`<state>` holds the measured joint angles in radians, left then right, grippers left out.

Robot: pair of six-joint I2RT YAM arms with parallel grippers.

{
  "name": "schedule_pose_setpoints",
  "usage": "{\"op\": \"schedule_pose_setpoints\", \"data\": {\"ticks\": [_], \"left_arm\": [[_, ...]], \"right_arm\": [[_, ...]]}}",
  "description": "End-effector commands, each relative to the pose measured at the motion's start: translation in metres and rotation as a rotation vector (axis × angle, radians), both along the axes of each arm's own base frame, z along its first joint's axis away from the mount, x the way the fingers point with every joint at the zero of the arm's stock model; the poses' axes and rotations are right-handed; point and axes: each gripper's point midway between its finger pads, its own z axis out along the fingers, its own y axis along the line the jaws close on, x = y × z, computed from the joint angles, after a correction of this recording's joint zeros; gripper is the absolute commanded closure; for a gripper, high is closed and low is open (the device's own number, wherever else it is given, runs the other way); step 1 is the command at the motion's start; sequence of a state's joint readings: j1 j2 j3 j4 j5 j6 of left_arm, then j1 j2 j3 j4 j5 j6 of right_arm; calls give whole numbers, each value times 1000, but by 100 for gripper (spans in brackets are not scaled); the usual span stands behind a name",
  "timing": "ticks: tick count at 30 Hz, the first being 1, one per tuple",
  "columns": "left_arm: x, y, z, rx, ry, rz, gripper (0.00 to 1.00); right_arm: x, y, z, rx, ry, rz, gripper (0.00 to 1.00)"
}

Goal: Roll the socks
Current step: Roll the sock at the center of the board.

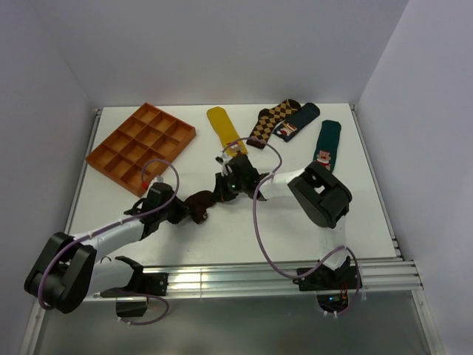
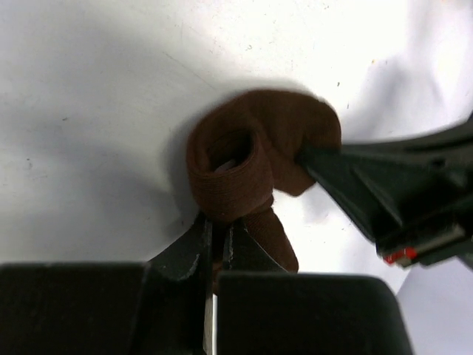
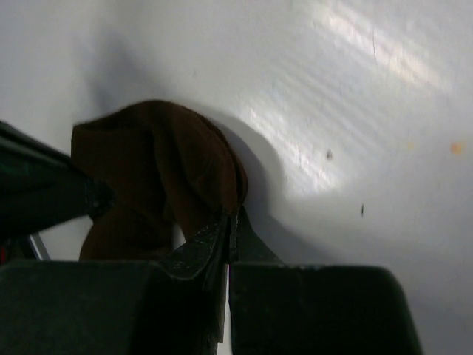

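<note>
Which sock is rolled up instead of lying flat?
The dark brown sock, pinched by the left gripper and right gripper. It's coiled into a roll; the yellow sock, diamond sock, navy sock and green sock lie flat farther back.

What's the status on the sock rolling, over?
Left gripper shut on brown sock, at the roll. Right gripper shut on its other end. Sock partly rolled. Nothing in the way; mustard sock lies farther back.
</note>
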<state>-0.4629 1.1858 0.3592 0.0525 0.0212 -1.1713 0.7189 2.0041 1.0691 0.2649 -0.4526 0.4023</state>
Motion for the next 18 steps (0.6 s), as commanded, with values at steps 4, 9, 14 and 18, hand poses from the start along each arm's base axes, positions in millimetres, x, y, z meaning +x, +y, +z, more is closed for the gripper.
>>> {"op": "schedule_pose_setpoints", "data": {"ticks": [4, 9, 14, 18], "left_arm": [[-9, 19, -15, 154, 76, -54, 100], [-10, 16, -10, 171, 76, -117, 100], [-5, 11, -1, 193, 71, -174, 100], [-4, 10, -9, 209, 108, -187, 100]], "right_arm": [[-8, -42, 6, -41, -7, -150, 100], [-11, -64, 11, -59, -1, -229, 100], [-10, -67, 17, -52, 0, -239, 100], [-9, -59, 13, -43, 20, -208, 98]]}}
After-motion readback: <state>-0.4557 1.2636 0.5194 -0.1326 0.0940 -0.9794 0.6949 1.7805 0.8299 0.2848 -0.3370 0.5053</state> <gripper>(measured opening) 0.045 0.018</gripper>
